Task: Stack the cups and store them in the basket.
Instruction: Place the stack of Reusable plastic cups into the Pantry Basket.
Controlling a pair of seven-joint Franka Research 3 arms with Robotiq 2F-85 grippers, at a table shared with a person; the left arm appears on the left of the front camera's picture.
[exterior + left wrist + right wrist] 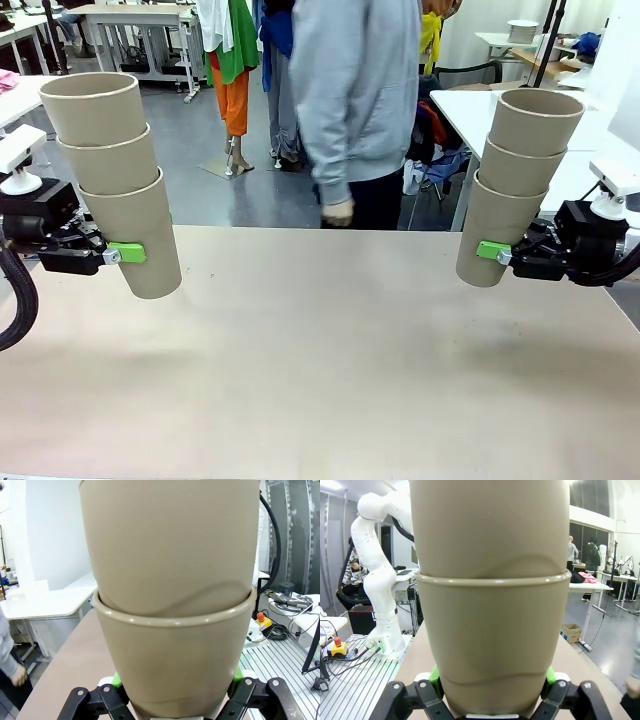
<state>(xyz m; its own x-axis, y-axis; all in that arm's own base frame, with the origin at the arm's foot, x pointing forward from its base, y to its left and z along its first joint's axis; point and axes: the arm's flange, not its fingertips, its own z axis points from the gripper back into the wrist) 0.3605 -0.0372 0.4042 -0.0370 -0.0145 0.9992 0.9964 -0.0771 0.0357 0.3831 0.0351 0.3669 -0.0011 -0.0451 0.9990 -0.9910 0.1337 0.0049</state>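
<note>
Two stacks of three nested tan cups hang above the table. My left gripper [125, 253] is shut on the bottom cup of the left stack [112, 180], which tilts slightly left. My right gripper [490, 251] is shut on the bottom cup of the right stack [520, 180], which leans right. In the left wrist view the held cups [172, 605] stand between the green pads [116, 679]. The right wrist view shows its cups [492, 605] the same way, squeezed between green pads [434, 673]. The basket is out of view.
The beige table [320, 370] spreads bare between the two arms. A person in a grey sweater [355, 90] stands at the far edge, one hand [338, 212] hanging near it. White tables stand behind at the right [470, 110].
</note>
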